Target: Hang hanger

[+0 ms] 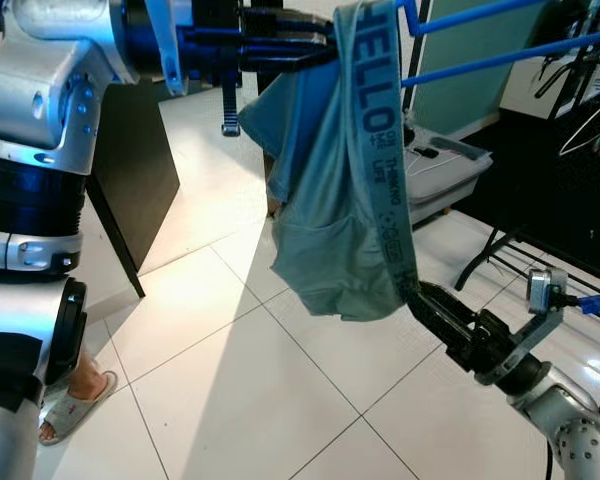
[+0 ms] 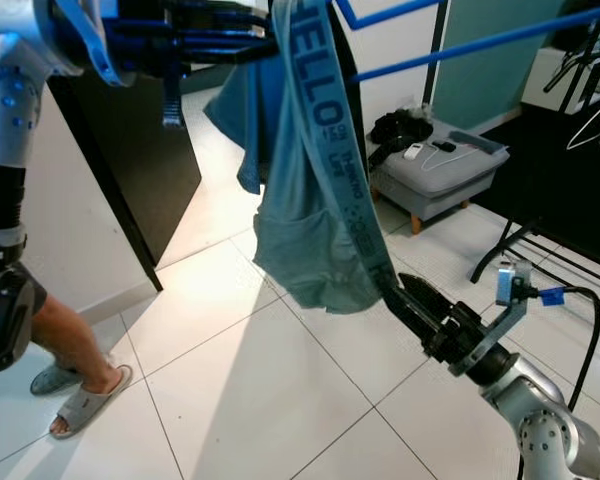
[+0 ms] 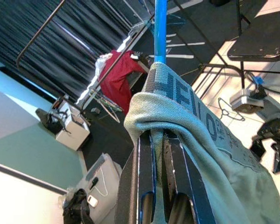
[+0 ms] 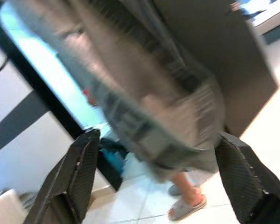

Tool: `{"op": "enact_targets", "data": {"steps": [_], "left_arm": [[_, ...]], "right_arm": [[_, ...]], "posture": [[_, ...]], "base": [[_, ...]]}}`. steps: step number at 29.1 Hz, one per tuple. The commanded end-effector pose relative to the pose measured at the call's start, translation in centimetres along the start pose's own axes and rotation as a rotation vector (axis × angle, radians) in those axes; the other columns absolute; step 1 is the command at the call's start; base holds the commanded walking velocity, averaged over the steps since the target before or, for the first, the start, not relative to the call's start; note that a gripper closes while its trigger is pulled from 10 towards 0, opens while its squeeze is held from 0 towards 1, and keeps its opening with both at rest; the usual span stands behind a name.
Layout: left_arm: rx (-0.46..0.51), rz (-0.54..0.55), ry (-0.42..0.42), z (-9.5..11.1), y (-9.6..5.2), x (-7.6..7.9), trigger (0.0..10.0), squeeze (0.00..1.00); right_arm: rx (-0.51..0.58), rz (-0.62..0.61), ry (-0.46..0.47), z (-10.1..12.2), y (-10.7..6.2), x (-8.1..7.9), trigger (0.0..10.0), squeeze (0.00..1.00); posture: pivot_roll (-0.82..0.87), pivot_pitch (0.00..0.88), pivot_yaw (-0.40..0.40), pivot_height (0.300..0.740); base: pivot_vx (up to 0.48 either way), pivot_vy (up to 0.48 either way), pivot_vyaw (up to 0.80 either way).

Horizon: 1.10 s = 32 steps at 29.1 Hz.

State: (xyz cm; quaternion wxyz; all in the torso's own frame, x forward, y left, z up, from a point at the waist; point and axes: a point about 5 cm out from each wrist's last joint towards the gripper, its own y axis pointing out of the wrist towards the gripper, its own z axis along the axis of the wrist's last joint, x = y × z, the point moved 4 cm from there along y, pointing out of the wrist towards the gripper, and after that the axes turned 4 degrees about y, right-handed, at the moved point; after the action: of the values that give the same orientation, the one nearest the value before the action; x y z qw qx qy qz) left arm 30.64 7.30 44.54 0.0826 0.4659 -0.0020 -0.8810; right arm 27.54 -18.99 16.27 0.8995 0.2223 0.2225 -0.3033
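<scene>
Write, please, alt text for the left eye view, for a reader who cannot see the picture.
A grey-green garment printed with "HELLO" hangs from a blue hanger held high by the robot's left gripper, while the right gripper reaches up to its lower edge. Below is a white tiled floor, with a person's slippered foot nearby.

The garment (image 1: 345, 190) is soft, matt teal cloth with a woven printed band. The left pincer (image 3: 159, 154), shut on it, has smooth dark fingers. The hanger (image 3: 160, 28) beyond looks like glossy blue plastic. Below the right pincer (image 2: 405, 290), the floor (image 1: 230, 370) is glossy pale tile.
</scene>
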Motion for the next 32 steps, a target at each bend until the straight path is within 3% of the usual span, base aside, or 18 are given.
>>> {"op": "enact_targets", "data": {"steps": [1, 6, 7, 8, 13, 14, 15, 16, 17, 18, 26, 32], "left_arm": [[0.029, 0.016, 0.032, 1.2, -0.1, -0.7, 10.0, 0.00], [0.038, 0.009, 0.035, 1.4, 0.0, -0.6, 10.0, 0.00], [0.043, 0.006, 0.036, 1.6, 0.1, -0.7, 10.0, 0.00], [0.046, 0.003, 0.038, 1.8, 0.1, -0.7, 10.0, 0.00], [0.048, 0.003, 0.043, 1.9, 0.1, -0.7, 10.0, 0.00], [0.043, 0.006, 0.044, 1.9, 0.1, -0.7, 10.0, 0.00], [0.043, 0.006, 0.044, 1.9, 0.1, -0.7, 10.0, 0.00], [0.039, 0.009, 0.044, 1.9, 0.1, -0.8, 10.0, 0.00], [0.039, 0.009, 0.044, 1.9, 0.1, -0.8, 10.0, 0.00], [0.033, 0.012, 0.044, 1.8, 0.0, -0.8, 10.0, 0.00], [0.026, 0.021, 0.040, 1.6, -0.1, -0.8, 10.0, 0.00], [-0.043, 0.065, 0.016, -0.1, -1.0, -1.1, 10.0, 0.00]], "right_arm": [[-0.016, 0.016, -0.004, -0.5, 0.4, -0.3, 10.0, 1.00], [-0.004, -0.031, -0.032, -0.4, 0.8, 0.5, 10.0, 1.00], [0.010, -0.042, -0.036, -0.1, 0.9, 0.8, 10.0, 0.32], [0.030, -0.055, -0.046, 0.3, 1.1, 1.1, 10.0, 0.00], [0.073, -0.087, -0.049, 1.2, 1.1, 1.7, 10.0, 0.00], [0.091, -0.097, -0.054, 1.5, 1.1, 1.9, 4.4, 0.00], [0.091, -0.097, -0.054, 1.5, 1.1, 1.9, 4.4, 0.00], [0.105, -0.103, -0.058, 1.8, 0.9, 2.0, 2.6, 0.00], [0.105, -0.103, -0.058, 1.8, 0.9, 2.0, 2.6, 0.00], [0.116, -0.099, -0.064, 2.1, 0.7, 1.9, 0.0, 0.00], [0.139, -0.074, -0.084, 2.7, 0.4, 1.4, 0.0, 0.00], [0.158, -0.091, -0.129, 3.7, 0.2, 1.6, 0.0, 0.00]], "posture": [[-0.02, 0.000, 0.050, 0.740], [-0.02, 0.000, 0.050, 0.740], [-0.01, 0.000, 0.052, 0.740], [-0.01, 0.000, 0.052, 0.740], [-0.01, 0.000, 0.053, 0.740], [-0.01, 0.000, 0.053, 0.740], [-0.01, 0.000, 0.053, 0.740], [-0.01, 0.000, 0.053, 0.740], [-0.01, 0.000, 0.053, 0.740], [-0.01, 0.000, 0.053, 0.740], [-0.01, 0.000, 0.054, 0.740], [-0.02, 0.000, 0.052, 0.740]], "base": [[0.000, 0.000, 0.00], [0.000, 0.000, 0.00], [0.000, 0.000, 0.00], [0.000, 0.000, 0.00], [0.000, 0.000, 0.00], [0.000, 0.000, 0.00], [0.000, 0.000, 0.00], [0.000, 0.000, 0.00], [0.000, 0.000, 0.00], [0.000, 0.000, 0.00], [0.000, 0.000, 0.00], [0.000, 0.000, 0.00]]}}
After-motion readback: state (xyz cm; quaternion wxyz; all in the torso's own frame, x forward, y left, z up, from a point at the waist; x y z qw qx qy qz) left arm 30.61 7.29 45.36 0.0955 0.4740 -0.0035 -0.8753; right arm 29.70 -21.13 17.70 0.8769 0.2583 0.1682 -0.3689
